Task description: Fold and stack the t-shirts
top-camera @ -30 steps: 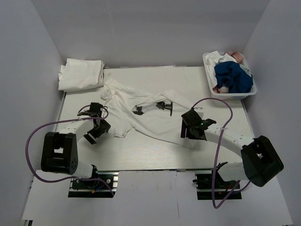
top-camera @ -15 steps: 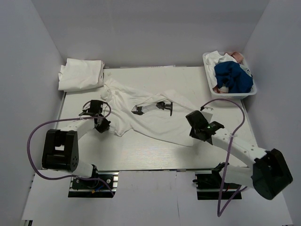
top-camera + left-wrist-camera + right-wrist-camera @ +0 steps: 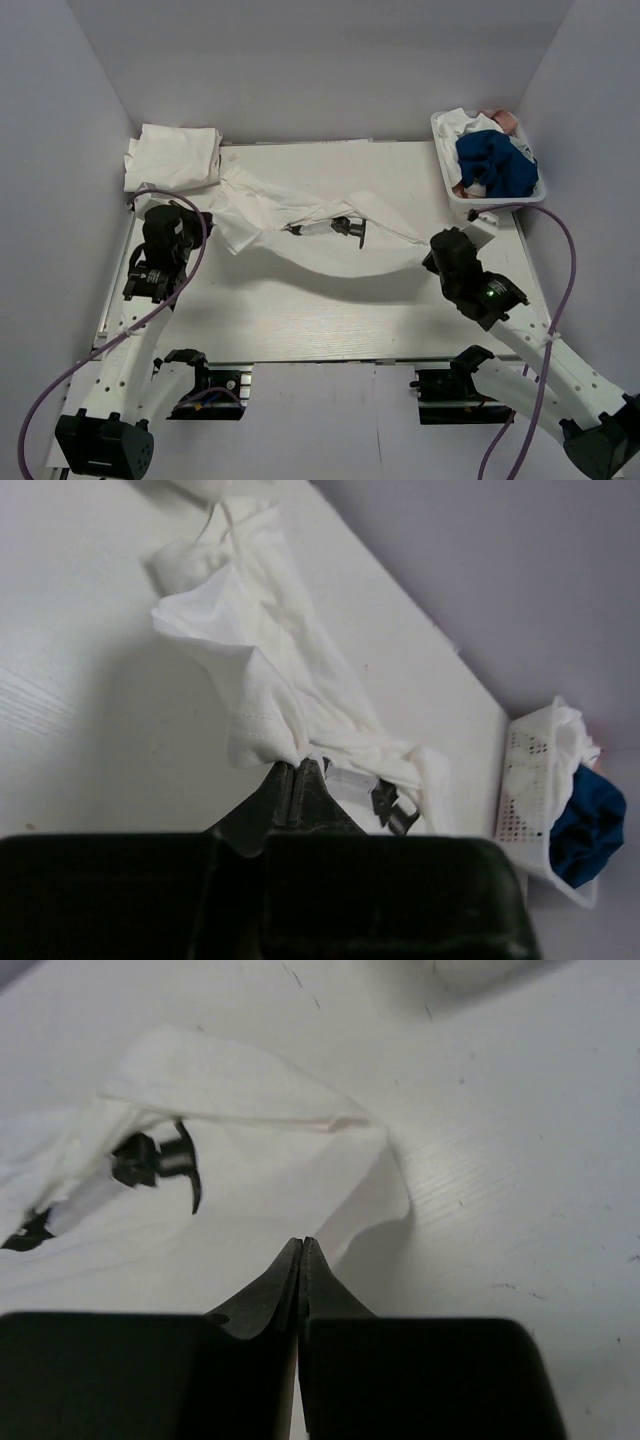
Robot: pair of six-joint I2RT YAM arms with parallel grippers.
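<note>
A white t-shirt (image 3: pixel 330 255) hangs in a sagging band across the middle of the worktop (image 3: pixel 300 320), held at both ends and casting a shadow on the boards below it. Its small black print (image 3: pixel 347 228) sits near the centre of the frame, on the upper edge of the band.

The left fingers (image 3: pixel 290 785) are pressed together on a hem of the t-shirt. In the left wrist view the cloth bunches right at their tips and fans away toward the upper left of that frame. From above, this end lies left of centre, below a second shirt (image 3: pixel 172 158), which is folded into a thick white pad in the upper left corner of the worktop. The band's upper left part reaches up beside that pad.

The right fingers (image 3: pixel 295 1270) are likewise shut tight on the cloth. In the right wrist view a corner of the t-shirt meets their tips, with the black print off to the left. From above, that end is at the right of the frame, below a white basket (image 3: pixel 500 202). The basket stands in the upper right corner, apart from the t-shirt, and holds a blue cloth (image 3: pixel 495 165) with white fabric (image 3: pixel 462 124) behind it
</note>
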